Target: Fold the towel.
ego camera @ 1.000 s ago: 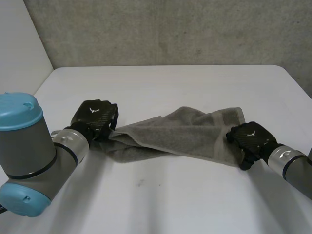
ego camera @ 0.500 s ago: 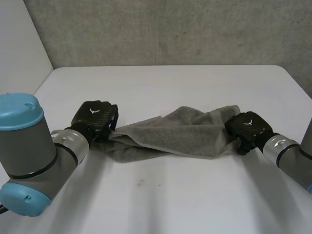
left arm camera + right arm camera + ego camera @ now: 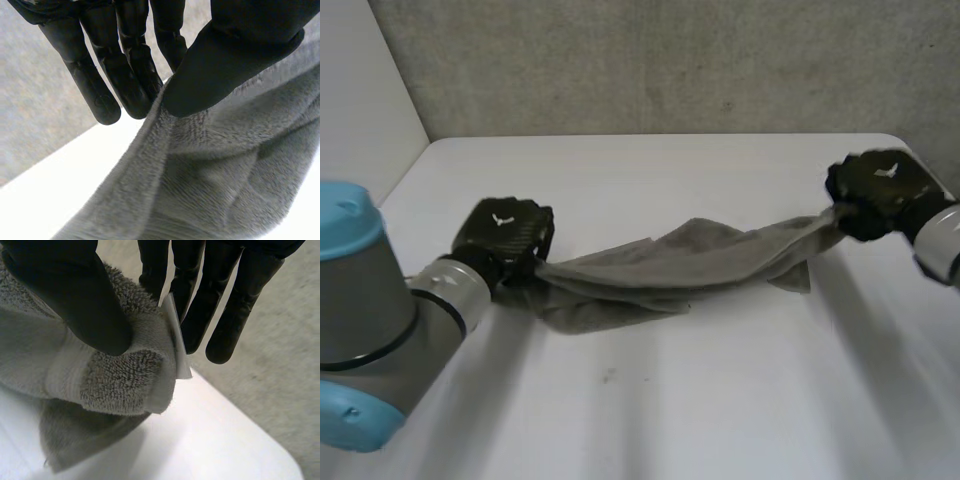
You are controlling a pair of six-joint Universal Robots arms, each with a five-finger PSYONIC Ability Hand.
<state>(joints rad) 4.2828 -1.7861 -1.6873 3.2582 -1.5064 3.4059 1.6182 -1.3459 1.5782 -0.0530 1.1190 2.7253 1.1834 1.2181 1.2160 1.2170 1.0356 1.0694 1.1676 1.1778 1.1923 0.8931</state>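
Item: towel (image 3: pixel 660 270), grey terry, strung across the white table (image 3: pixel 650 410) from 9 o'clock to 2 o'clock in the head view. It is gathered into a narrow band. Its sagging part near 9 o'clock probably rests on the tabletop, though the contact is hard to read. One loose corner hangs below the band toward 3 o'clock.

Left hand (image 3: pixel 505 235): at 9 o'clock, raised above the table. Its thumb (image 3: pixel 235 55) presses the towel's end against the fingers (image 3: pixel 100 85), pinching the cloth.

Right hand (image 3: pixel 875 190): at 2 o'clock, raised, just inside the table's rounded far corner. Its thumb (image 3: pixel 75 290) clamps a hemmed corner of the towel against the fingers (image 3: pixel 235 305).

Edges and room: the far edge at 12 o'clock runs along a grey wall (image 3: pixel 670 60). The tabletop is bare from 4 to 8 o'clock on the near side, with a bare strip between towel and far edge.

Change since half a second ago: the right hand has risen and travelled from about 3 o'clock to 2 o'clock, carrying its end of the towel up. The cloth, then broader and lying flatter, is now drawn taut. The left hand has edged slightly outward at 9 o'clock
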